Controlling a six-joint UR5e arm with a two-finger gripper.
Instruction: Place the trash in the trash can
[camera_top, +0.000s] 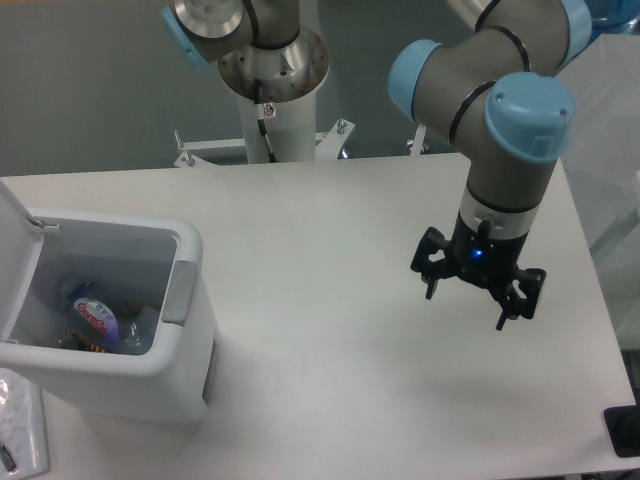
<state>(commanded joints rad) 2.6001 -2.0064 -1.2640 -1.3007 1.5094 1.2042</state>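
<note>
Bottle (92, 320) lies inside the bin (185, 290); wrapper not discernible. Gripper (478, 292), far right of the bin, hangs released and empty. Risk: ending with the wrapper unplaced.

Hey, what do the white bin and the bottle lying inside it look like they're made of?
The white bin looks like moulded plastic, smooth and slightly glossy, with rounded corners and a grey handle strip. The bottle inside seems thin clear bluish plastic: it looks crushed and see-through, with a red-and-white label, probably printed film.
</note>
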